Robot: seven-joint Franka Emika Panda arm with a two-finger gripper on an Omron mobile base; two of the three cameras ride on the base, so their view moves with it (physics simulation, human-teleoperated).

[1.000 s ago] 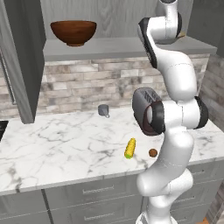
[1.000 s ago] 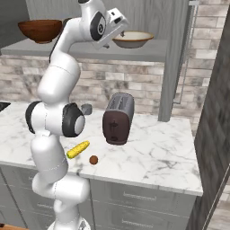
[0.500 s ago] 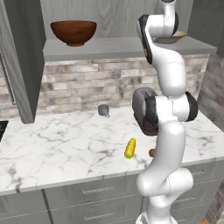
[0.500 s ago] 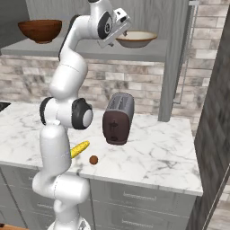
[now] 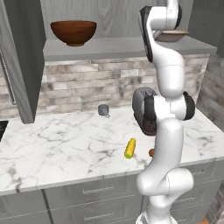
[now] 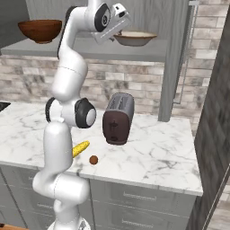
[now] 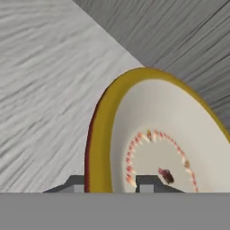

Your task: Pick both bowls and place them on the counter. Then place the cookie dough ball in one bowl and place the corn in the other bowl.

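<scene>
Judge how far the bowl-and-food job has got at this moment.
Done: nothing; the dark bowl sits on the shelf. In hand: the end effector straddles the tan bowl's rim. Left: both bowls down, then corn and dough ball, both on the counter.

- The white arm rises nearly straight up from its base, with its dark elbow joint at mid-height.
- Above the elbow the upper links climb to shelf height, where the wrist bends over sideways.
- The gripper (image 6: 120, 30) sits at the top of the reach, pointed across at the tan bowl (image 6: 134, 38).
- In the hand view the two fingertips (image 7: 146, 184) straddle the bowl's rim, one outside and one inside, closed in against it.
</scene>
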